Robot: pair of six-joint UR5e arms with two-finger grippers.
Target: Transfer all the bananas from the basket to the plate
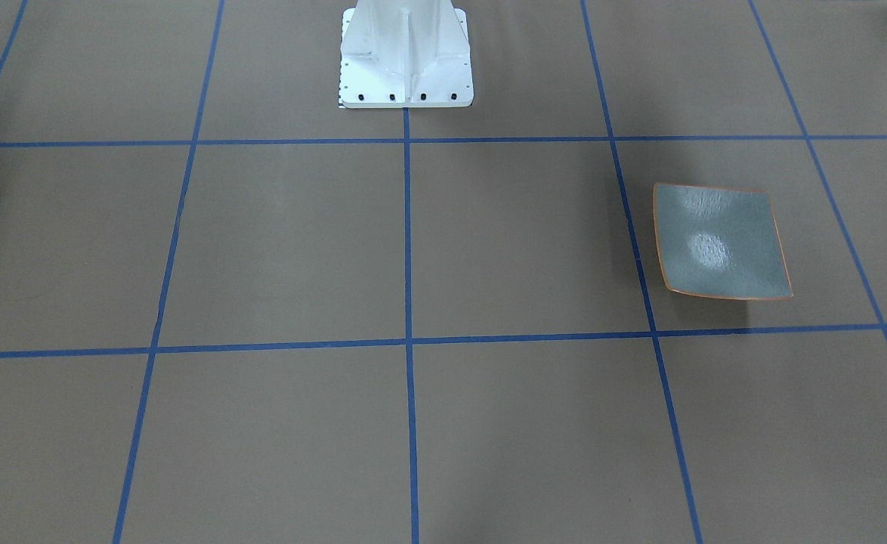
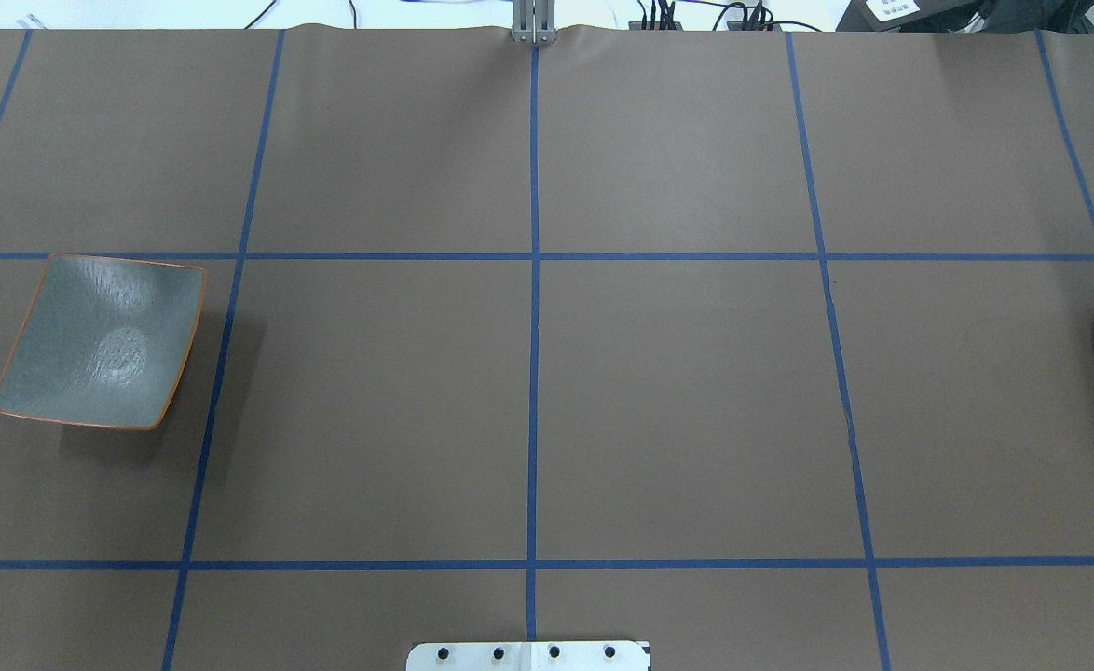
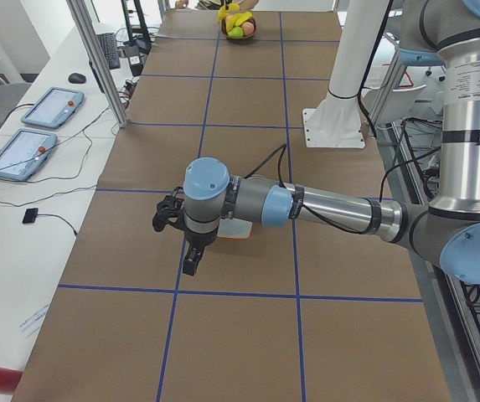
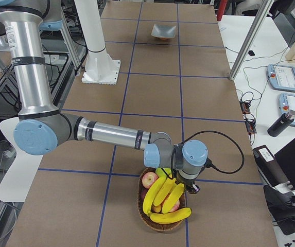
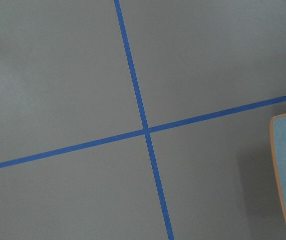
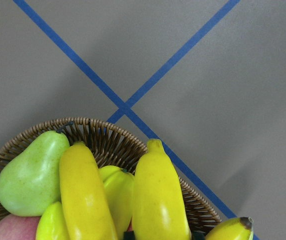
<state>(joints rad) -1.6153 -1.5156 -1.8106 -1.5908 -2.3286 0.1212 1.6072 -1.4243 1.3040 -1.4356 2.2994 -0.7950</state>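
the bananas [image 4: 163, 198] lie heaped in the basket [image 4: 146, 220] with a pear [image 6: 30, 172] and an apple [image 4: 149, 179]; the overhead view cuts off most of the basket. the right tool [image 4: 191, 186] hangs over them, the left tool [image 3: 191, 261] near the plate [image 2: 100, 340] at the other end of the bench [image 2: 677, 410]; the left tool is open, the right one partly closed.

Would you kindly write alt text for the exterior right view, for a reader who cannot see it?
The robot's near, right arm stretches over a wicker basket of yellow bananas and an apple in the foreground, its gripper hanging over the fruit. The square plate lies empty far down the table.
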